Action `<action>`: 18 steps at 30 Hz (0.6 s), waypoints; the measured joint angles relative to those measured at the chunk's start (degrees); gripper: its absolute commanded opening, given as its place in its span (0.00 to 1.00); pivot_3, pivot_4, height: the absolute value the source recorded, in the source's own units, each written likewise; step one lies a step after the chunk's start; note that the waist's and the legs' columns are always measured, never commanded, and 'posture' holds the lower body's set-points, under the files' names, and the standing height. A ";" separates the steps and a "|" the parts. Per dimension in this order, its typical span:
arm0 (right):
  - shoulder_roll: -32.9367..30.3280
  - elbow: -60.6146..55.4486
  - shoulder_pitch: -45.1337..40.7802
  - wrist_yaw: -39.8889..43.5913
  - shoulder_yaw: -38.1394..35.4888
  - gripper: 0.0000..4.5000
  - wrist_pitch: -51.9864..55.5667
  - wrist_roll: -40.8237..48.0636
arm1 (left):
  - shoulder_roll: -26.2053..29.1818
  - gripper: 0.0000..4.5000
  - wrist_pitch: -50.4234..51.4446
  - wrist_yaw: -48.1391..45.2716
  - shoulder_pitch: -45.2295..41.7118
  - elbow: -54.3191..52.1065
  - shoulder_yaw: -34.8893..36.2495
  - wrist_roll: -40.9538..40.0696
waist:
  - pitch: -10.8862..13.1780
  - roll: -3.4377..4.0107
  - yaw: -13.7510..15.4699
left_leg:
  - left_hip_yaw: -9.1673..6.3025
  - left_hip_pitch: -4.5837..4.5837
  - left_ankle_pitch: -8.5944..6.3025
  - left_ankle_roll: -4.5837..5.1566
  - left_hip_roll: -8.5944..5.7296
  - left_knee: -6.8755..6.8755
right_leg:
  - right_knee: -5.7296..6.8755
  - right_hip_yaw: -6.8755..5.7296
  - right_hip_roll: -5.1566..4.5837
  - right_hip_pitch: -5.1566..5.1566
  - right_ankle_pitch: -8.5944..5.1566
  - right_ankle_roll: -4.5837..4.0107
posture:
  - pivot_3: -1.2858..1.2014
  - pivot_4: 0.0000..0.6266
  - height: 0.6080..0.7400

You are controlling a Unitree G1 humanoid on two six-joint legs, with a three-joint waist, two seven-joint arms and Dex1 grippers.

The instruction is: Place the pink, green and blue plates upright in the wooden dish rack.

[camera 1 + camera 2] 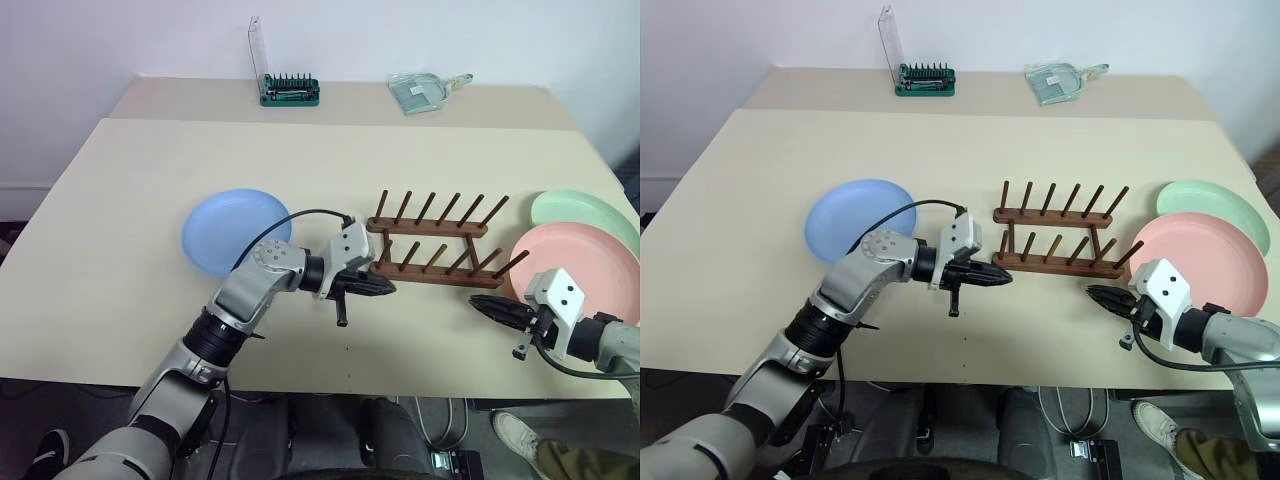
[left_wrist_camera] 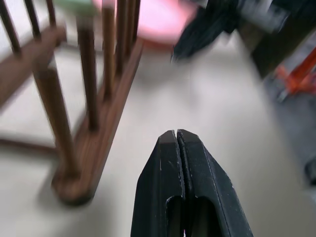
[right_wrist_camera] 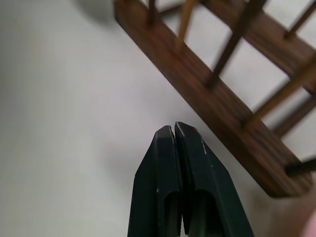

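Upper centre of the beige table (image 1: 120,250): a green tool holder with clear lid (image 1: 288,88) and a clear dustpan (image 1: 422,92). The dark brown wooden dish rack (image 1: 435,242) lies empty at centre, long axis across the frame, pegs upright. The light blue round plate (image 1: 225,230) lies flat to its left; the salmon pink plate (image 1: 580,265) and mint green plate (image 1: 590,212) lie flat at right. The left tool (image 1: 378,288), clenched and empty, points at the rack's left end. The right tool (image 1: 490,305), likewise clenched and empty, points left at the rack's right end.
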 measured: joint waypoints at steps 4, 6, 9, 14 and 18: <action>0.20 4.37 -2.32 -0.92 3.03 0.01 -4.51 -4.22 | -2.03 0.00 -9.66 4.13 -0.85 6.72 -3.40 7.03 | 0.00 0.00 0.22 | 0.02 -0.03 0.00 0.00 -0.02 0.02 | -0.07 0.00 -0.03 0.02 0.00 0.00 | 0.52 0.24 0.88; 0.23 6.97 -3.71 -1.63 4.32 0.01 -7.25 -6.51 | -3.89 0.00 -14.09 6.64 -2.09 10.54 -4.97 10.21 | 0.00 0.00 0.22 | 0.03 -0.04 0.00 0.00 -0.03 0.02 | -0.09 0.00 -0.03 0.02 0.00 0.00 | 0.52 0.24 0.88; 0.24 10.92 -6.61 -3.67 6.29 0.01 -11.45 -10.27 | -6.40 0.00 -18.64 9.72 -3.78 14.34 -6.00 13.69 | 0.00 0.00 0.04 | 0.04 -0.03 0.00 0.00 -0.03 0.02 | -0.09 0.00 -0.04 0.02 0.02 0.02 | 0.52 0.24 0.88; 0.26 17.79 -12.18 -7.91 9.02 0.01 -17.83 -15.94 | -8.48 0.00 -24.51 14.00 -5.60 19.58 -6.89 18.48 | -0.01 0.01 -0.05 | 0.05 0.00 0.01 -0.01 -0.02 0.03 | -0.08 0.00 -0.03 0.04 0.03 0.03 | 0.52 0.24 0.88; 2.03 22.50 -16.59 -10.83 11.22 0.01 -21.30 -18.87 | -8.56 0.00 -27.93 17.89 -7.60 23.44 -6.57 21.29 | -0.04 -0.01 -0.39 | 0.04 0.05 0.02 -0.02 -0.02 0.04 | -0.08 0.01 -0.03 0.10 0.06 0.09 | 0.52 0.24 0.88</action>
